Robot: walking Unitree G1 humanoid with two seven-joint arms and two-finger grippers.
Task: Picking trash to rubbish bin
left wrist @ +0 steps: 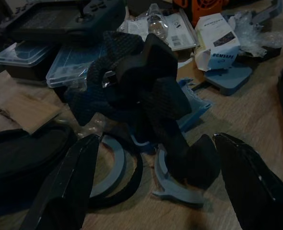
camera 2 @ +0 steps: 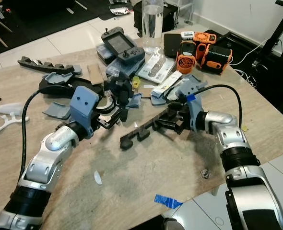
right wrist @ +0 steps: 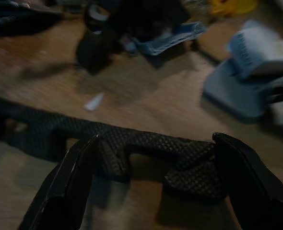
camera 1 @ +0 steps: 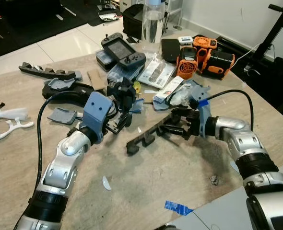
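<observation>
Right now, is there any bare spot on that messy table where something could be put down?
Yes: the near part of the wooden table, between the two silver arms, bordered by the long black toothed strip and the blue tape scrap; only small bits lie there. The far half is crowded around the black handheld console and orange tool.

Between the right gripper's (right wrist: 151, 177) spread fingers the black notched strip (right wrist: 132, 148) is blurred, its far end lost in shadow; beyond the left gripper's (left wrist: 153, 187) fingers the dark knobbed part (left wrist: 141, 81) hides whatever it rests on; its outline merges into gloom.
</observation>
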